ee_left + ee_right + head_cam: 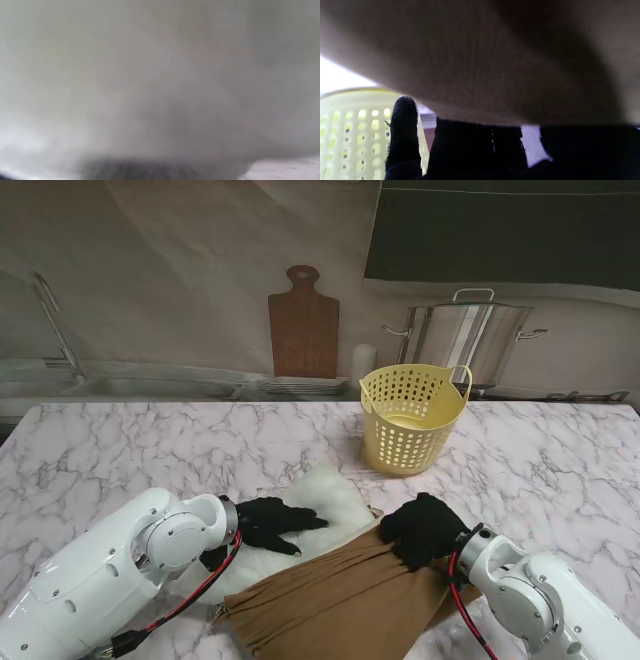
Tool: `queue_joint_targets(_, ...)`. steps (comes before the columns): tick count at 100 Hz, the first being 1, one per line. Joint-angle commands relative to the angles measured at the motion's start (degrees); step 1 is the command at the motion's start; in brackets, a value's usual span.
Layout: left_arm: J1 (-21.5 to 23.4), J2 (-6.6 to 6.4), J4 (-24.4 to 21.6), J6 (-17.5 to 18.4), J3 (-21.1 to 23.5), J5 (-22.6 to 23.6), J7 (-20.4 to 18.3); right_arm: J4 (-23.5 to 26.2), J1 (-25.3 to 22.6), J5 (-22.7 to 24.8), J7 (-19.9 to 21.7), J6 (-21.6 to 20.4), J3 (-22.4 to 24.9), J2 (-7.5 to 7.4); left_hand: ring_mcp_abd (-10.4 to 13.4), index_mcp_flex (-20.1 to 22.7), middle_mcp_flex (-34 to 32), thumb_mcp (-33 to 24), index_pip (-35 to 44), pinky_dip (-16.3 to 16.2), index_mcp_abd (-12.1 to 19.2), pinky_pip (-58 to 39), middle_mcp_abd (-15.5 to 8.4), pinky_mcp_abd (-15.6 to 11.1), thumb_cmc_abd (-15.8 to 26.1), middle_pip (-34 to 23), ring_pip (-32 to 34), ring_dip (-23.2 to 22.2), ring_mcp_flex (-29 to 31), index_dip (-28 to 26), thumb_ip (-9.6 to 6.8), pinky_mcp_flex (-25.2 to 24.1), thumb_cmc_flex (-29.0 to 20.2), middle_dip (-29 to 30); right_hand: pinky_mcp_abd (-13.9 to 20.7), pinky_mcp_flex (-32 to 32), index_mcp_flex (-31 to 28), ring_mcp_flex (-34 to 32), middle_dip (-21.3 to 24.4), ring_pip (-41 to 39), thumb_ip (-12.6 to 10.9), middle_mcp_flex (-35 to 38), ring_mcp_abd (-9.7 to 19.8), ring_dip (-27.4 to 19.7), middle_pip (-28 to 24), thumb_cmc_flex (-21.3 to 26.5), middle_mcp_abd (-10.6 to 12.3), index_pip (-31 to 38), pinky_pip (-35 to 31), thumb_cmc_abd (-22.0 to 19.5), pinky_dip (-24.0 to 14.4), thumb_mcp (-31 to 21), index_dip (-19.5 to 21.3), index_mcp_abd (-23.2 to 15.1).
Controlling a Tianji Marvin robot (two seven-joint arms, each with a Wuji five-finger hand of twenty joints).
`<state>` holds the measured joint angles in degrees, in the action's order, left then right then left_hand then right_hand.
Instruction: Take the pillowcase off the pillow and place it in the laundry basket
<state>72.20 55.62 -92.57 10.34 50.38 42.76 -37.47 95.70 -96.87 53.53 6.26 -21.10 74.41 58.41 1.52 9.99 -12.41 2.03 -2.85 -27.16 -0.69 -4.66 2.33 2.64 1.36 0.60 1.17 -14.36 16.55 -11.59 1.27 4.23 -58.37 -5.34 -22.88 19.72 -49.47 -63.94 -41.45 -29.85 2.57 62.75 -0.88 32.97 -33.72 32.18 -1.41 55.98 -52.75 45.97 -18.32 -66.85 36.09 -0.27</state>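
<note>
The white pillow [330, 488] lies on the marble table [150, 450] in front of me, its far end bare. A brown pillowcase [340, 600] covers its near part, gathered into folds. My left hand [270, 525], in a black glove, rests flat on the bare pillow with fingers spread. My right hand [425, 530] is closed on the pillowcase's bunched far edge. The yellow laundry basket [408, 420] stands beyond the pillow, right of centre. The left wrist view is a blur of pale pillow [150, 75]. The right wrist view has brown pillowcase [482, 62] over black fingers [403, 130], with the basket [352, 125] behind.
Against the back wall lean a wooden cutting board [303, 325] and a small white cylinder [364, 360]. A steel stockpot [465, 330] stands behind the basket. A sink with a faucet [55, 325] is at the far left.
</note>
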Motion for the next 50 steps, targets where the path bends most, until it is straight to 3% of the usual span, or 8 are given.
queue_joint_targets(1, 1.0, -1.24, 3.2, -0.5, -0.6, 0.7, -2.1, 0.1, 0.2, 5.2, 0.8, 1.2, -0.6, 0.27, -8.1, 2.9, -3.5, -0.9, 2.7, -0.7, -2.1, -27.7, 4.4, 2.1, -4.5, -2.3, 6.0, -2.1, 4.3, -1.9, -0.65, 0.9, -6.3, -2.6, -0.2, 0.5, -6.0, -4.6, 0.5, -2.7, -1.3, 4.9, 0.5, 2.0, -4.2, -2.5, 3.8, 20.6, -1.2, -2.4, -1.8, 3.9, 11.5, 7.1)
queue_joint_targets(15, 1.2, -1.26, 3.1, -0.4, -0.3, 0.8, -2.2, 0.9, 0.5, 3.6, 2.3, 3.9, -1.8, 0.37, -8.2, 3.1, -3.6, -0.9, 2.8, -0.7, -2.2, -27.7, 4.4, 2.2, -4.4, -2.3, 6.0, -2.1, 4.3, -1.8, -0.63, 0.9, -6.3, -2.6, -0.7, 1.2, 8.0, -6.6, 0.4, -4.2, 0.6, 2.7, -0.3, 2.5, -9.0, -3.2, 3.6, 18.0, -1.2, -3.8, -3.7, 9.1, 19.5, 5.8)
queue_joint_targets(25, 1.1, -1.27, 3.1, -0.3, -0.3, 0.7, -2.3, 1.5, 0.2, 5.0, 2.8, 4.2, -1.8, 0.23, -8.2, 3.3, -3.8, -0.9, 2.8, -0.7, -2.1, -27.7, 4.5, 2.2, -4.4, -2.4, 6.1, -2.1, 4.4, -1.8, -0.63, 0.9, -6.4, -2.6, -1.5, 3.1, 22.9, -9.5, 7.4, -6.6, 1.9, 2.9, 1.7, 3.0, -20.0, -4.4, 12.2, -2.4, -1.9, -3.8, -3.8, 7.9, 13.9, 1.6)
queue_joint_targets(29, 1.0, -1.27, 3.2, -0.3, -0.4, 0.6, -2.3, 1.8, 0.1, 5.4, 3.1, 4.1, -1.7, 0.16, -8.2, 3.3, -3.9, -0.9, 2.8, -0.7, -2.2, -27.7, 4.5, 2.2, -4.5, -2.4, 6.1, -2.1, 4.4, -1.8, -0.63, 0.9, -6.4, -2.6, -2.1, 3.1, 27.4, -9.7, 8.8, -6.9, 2.1, 2.5, 2.2, 3.3, -21.8, -4.4, 13.1, -15.6, -1.8, -3.2, -3.5, 7.8, 6.9, -1.2)
queue_joint_targets(39, 0.9, -1.27, 3.2, -0.3, -0.5, 0.5, -2.3, 2.3, -0.2, 5.8, 3.9, 4.1, -1.4, 0.05, -8.3, 3.4, -3.9, -0.9, 2.8, -0.7, -2.1, -27.7, 4.4, 2.3, -4.4, -2.4, 6.1, -2.1, 4.4, -1.8, -0.62, 0.9, -6.4, -2.6, -3.5, 2.7, 34.5, -10.5, 8.6, -7.9, 2.2, 2.8, 2.6, 4.3, -24.1, -3.5, 13.4, -34.5, -1.2, -1.9, -2.6, 7.2, -7.9, 0.2)
queue_joint_targets(46, 0.7, -1.28, 3.2, -0.3, -0.7, 0.4, -2.3, 2.3, -0.2, 5.7, 4.1, 4.0, -1.4, 0.04, -8.3, 3.4, -4.1, -0.9, 2.8, -0.7, -2.2, -27.7, 4.5, 2.3, -4.4, -2.4, 6.1, -2.1, 4.5, -1.8, -0.62, 0.9, -6.4, -2.6, -3.9, 3.2, 37.0, -11.2, 7.9, -8.7, 2.5, 3.6, 2.9, 4.6, -24.9, -3.7, 13.9, -37.9, -1.4, -1.7, -2.4, 7.5, -13.0, -0.6)
queue_joint_targets(48, 0.7, -1.28, 3.2, -0.3, -0.7, 0.4, -2.3, 2.4, -0.2, 5.7, 4.2, 4.1, -1.4, 0.03, -8.3, 3.4, -4.1, -0.9, 2.8, -0.7, -2.2, -27.7, 4.4, 2.3, -4.4, -2.4, 6.1, -2.1, 4.5, -1.8, -0.62, 0.9, -6.4, -2.6, -4.1, 3.2, 38.2, -11.1, 8.0, -8.8, 2.6, 3.6, 2.9, 4.4, -25.2, -3.6, 13.9, -35.2, -1.6, -1.8, -2.0, 8.4, -19.1, -0.7)
queue_joint_targets(50, 0.7, -1.28, 3.2, -0.3, -0.7, 0.4, -2.3, 2.4, -0.2, 5.7, 4.3, 4.2, -1.4, 0.03, -8.3, 3.5, -4.1, -0.9, 2.8, -0.7, -2.1, -27.7, 4.4, 2.3, -4.4, -2.4, 6.1, -2.1, 4.4, -1.8, -0.62, 0.9, -6.4, -2.7, -4.1, 3.3, 38.9, -11.1, 8.1, -8.8, 2.8, 3.5, 2.8, 4.4, -25.1, -3.8, 13.9, -34.6, -1.6, -1.8, -1.9, 8.8, -20.7, -0.5)
